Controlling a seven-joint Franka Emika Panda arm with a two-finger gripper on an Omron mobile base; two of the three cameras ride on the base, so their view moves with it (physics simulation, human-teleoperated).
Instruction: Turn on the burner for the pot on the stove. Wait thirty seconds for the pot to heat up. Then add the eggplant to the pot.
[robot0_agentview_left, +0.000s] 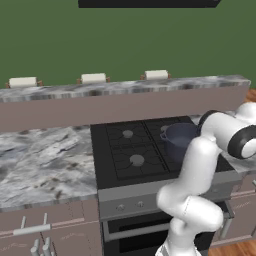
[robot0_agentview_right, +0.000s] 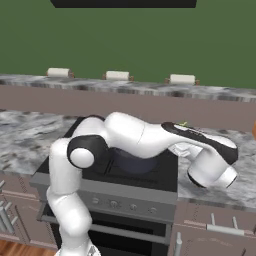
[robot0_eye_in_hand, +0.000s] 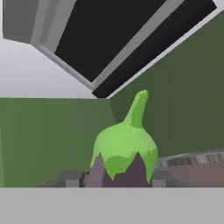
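Note:
In the hand view the eggplant (robot0_eye_in_hand: 124, 153), dull purple with a bright green cap and stem, sits between the two fingertips of my gripper (robot0_eye_in_hand: 115, 178), which is shut on it. That view points upward toward the dark hood. Its green stem tip (robot0_agentview_right: 183, 123) peeks above my forearm, over the stove's right edge. The dark blue-grey pot (robot0_agentview_left: 179, 137) stands on the front right burner of the black stove (robot0_agentview_left: 127, 150), partly hidden by my arm. From the right the pot (robot0_agentview_right: 134, 163) shows under my arm.
Marble counter (robot0_agentview_left: 40, 160) lies left of the stove and more counter (robot0_agentview_right: 235, 185) to its right. Small knobs (robot0_agentview_left: 131, 205) line the grey front panel. A raised back ledge (robot0_agentview_left: 100, 92) carries three pale items. A dark hood (robot0_eye_in_hand: 118, 39) hangs overhead.

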